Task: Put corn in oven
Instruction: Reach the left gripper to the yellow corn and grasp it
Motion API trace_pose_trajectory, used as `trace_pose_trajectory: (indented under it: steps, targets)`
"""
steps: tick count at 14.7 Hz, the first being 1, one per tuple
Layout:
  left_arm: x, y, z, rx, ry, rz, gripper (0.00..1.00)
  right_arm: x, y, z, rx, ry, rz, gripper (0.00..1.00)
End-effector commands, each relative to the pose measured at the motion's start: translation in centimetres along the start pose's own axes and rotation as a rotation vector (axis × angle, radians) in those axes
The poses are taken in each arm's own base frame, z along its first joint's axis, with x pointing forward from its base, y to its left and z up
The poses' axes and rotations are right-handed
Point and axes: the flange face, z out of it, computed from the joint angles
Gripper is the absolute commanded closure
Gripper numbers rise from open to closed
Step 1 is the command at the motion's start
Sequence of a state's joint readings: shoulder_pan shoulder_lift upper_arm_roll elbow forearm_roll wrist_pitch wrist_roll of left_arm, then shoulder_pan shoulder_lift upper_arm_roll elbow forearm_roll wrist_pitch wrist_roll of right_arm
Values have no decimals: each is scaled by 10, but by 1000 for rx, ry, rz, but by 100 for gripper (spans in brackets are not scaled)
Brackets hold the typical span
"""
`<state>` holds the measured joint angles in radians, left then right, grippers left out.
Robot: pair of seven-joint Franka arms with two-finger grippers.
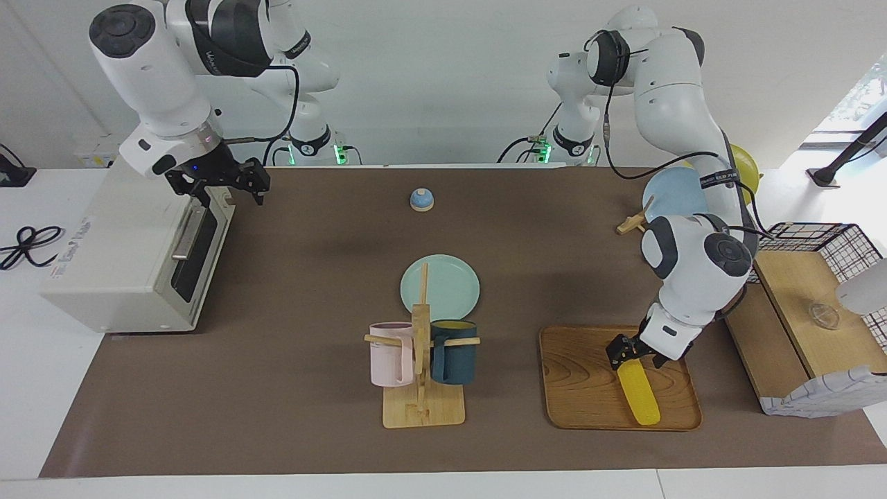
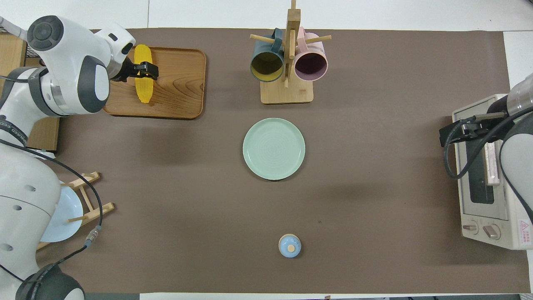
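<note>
The yellow corn [image 1: 639,392] [image 2: 143,85] lies on a wooden tray [image 1: 582,378] [image 2: 179,83] toward the left arm's end of the table. My left gripper [image 1: 632,357] [image 2: 139,71] hangs low over the cob, open, with a finger on either side of it. Whether it touches the cob I cannot tell. The off-white oven [image 1: 132,256] [image 2: 489,191] stands at the right arm's end with its dark-glass door closed. Over the oven's top front edge, above the door, my right gripper [image 1: 225,190] [image 2: 447,135] is open and holds nothing.
A mug rack [image 1: 423,409] with a pink and a dark blue mug stands mid-table, with a green plate [image 1: 450,284] beside it, nearer the robots. A small blue bell [image 1: 421,199] sits close to the robots. A plate rack [image 1: 675,194] and a wire-and-wood crate [image 1: 804,305] flank the tray.
</note>
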<state>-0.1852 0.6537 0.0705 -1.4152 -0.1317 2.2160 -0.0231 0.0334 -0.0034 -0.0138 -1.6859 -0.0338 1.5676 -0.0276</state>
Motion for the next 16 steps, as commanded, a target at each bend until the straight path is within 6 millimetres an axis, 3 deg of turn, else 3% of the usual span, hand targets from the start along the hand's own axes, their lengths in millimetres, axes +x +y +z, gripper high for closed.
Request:
trace_pose_trajectory:
  steps: [1,2,3,4,6,11,13,14,16]
  targets:
    - [7,-3,23,15,26,24,0,-3,8,0,25,17,23,0]
    - [8,-4,33,17,23,24,0,1,9,1,24,50,18,29]
    - [12,-3,34,17,32,25,0,1,9,1,24,54,18,78]
    - [14,-3,36,16,29,26,0,0,10,5,24,46,18,100]
    - [15,-2,35,13,29,25,0,-4,11,12,23,40,21,100]
    - [20,-5,31,8,38,17,22,-11,42,40,25,60,65,100]
    - [20,-6,32,9,38,17,46,-11,53,50,9,62,-5,100]
    - [20,-6,32,9,40,17,59,-13,67,51,0,66,-11,100]
    - [20,-6,32,8,38,12,91,-15,76,51,-47,58,-25,100]
